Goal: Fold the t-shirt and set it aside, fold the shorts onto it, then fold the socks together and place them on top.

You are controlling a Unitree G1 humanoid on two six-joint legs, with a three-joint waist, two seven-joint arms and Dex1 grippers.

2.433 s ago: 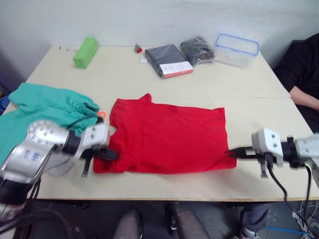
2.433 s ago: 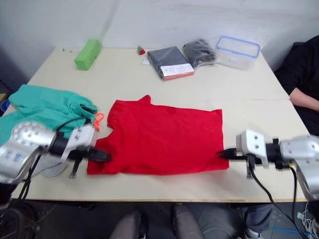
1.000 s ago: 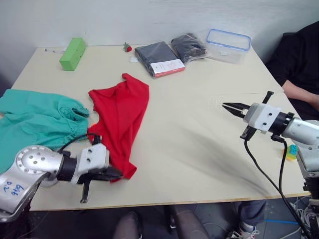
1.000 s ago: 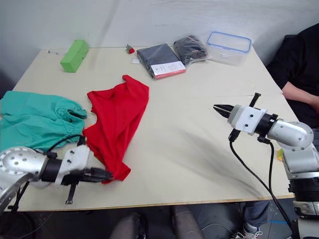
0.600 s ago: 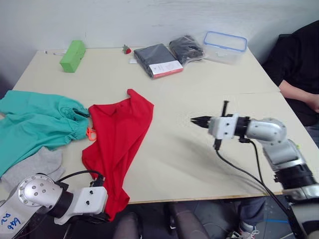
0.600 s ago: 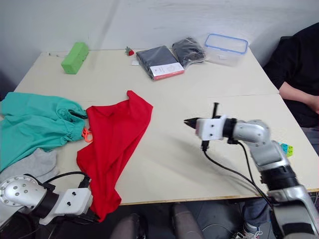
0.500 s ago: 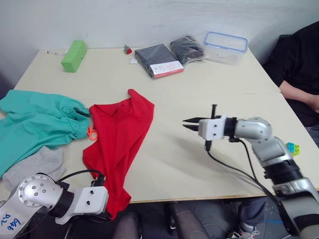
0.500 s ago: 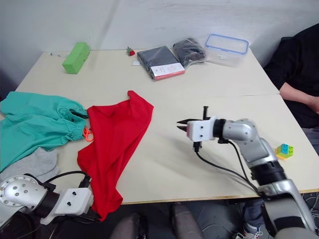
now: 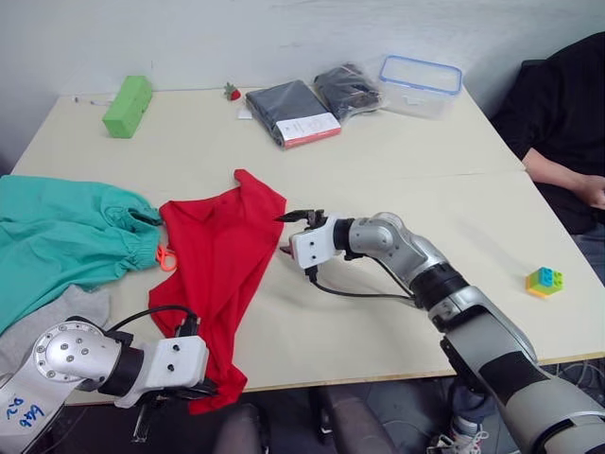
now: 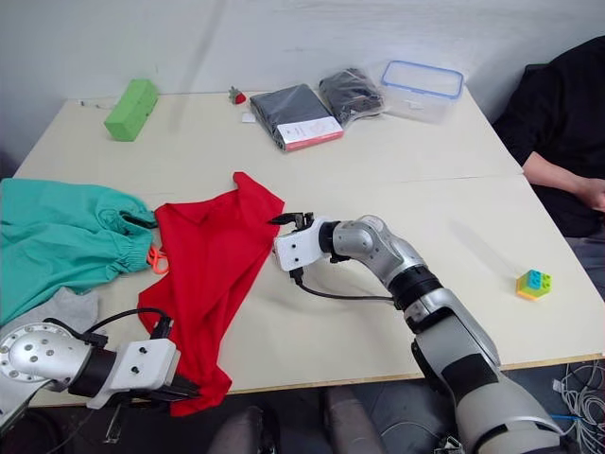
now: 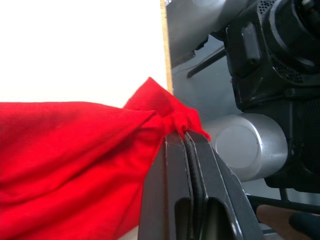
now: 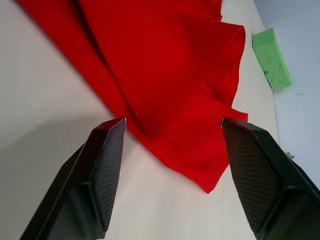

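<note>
My left gripper [image 11: 186,134] is pinched tight on a near corner of the t-shirt [image 9: 219,265], right at the near edge of the table [image 9: 397,161], where the cloth bunches between my closed fingers and spills over the edge. From that corner the red shirt runs away from me in a long crumpled band toward the middle of the table, ending in a raised point at its far end.

My right gripper [image 12: 172,122] is spread wide, its two fingers [image 12: 102,165] straddling the shirt's right-hand edge without closing on it. It sits low over the table, just beside the cloth, my right arm reaching across from the right.

The shorts [image 9: 66,241] lie spread on the left side of the table, touching the shirt's left edge, with the orange drawstring [image 9: 166,257] looped out between the two. A grey sock [image 9: 38,317] lies at the near left, partly under the shorts.

At the far side sit a green block [image 9: 127,93], two dark packaged garments [image 9: 293,112], and a clear box [image 9: 419,79] with a blue rim. A small toy of coloured bricks [image 9: 544,280] rests near the right edge. A person in a dark sleeve [image 9: 558,104] sits at the far right.
</note>
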